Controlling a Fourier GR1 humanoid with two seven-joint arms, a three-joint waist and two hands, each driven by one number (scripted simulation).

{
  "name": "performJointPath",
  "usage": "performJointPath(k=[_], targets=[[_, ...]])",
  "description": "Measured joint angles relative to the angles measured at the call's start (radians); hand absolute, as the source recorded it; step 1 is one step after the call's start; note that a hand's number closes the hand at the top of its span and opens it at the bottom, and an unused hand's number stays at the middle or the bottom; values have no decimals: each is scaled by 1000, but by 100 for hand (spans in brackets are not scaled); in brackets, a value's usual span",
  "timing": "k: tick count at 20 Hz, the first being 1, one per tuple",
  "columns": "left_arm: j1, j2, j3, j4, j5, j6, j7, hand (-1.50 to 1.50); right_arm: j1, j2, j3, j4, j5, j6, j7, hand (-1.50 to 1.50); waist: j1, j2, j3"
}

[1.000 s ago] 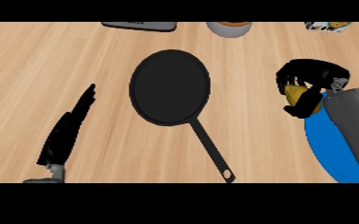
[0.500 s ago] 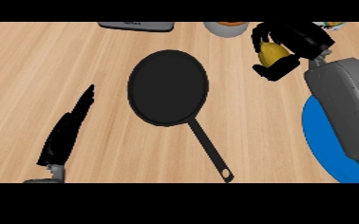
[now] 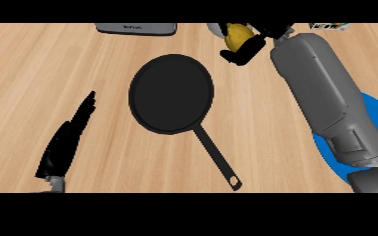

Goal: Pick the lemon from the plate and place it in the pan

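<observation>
We see our right hand curled round the lemon, which sits within its fingers. The pan lies just left of that hand and nearer us, and the blue plate sits back beside its forearm. Our left hand rests open over the tabletop.

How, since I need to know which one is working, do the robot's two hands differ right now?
The left hand is open, fingers straight, and holds nothing; the right hand is curled round the lemon. The left hand sits low at the left of the pan; the right hand is up past the pan's upper right rim. Both are black.
</observation>
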Motion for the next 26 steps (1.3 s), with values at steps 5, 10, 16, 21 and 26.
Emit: performJointPath(k=[5, 10, 16, 21, 26], targets=[[0, 1, 13, 5, 2, 0, 0, 0, -108, 141, -4, 151, -3, -21, 13, 150, -11, -3, -1], [-15, 1, 13, 6, 8, -14, 6, 0, -165, 218, 34, 280, -64, -45, 35, 150, 3, -1, -1], [-44, -15, -16, 20, -6, -22, 9, 0, -178, 244, 195, 351, -157, -83, 80, 150, 46, 6, -2], [-63, -20, -35, 26, -20, -27, 7, 0, -156, 250, 341, 372, -169, -82, 100, 150, 78, 13, -3], [-75, -29, -53, 24, -30, -29, 8, 0, -85, 251, 352, 403, -299, 41, 182, -150, 108, 19, -2]])
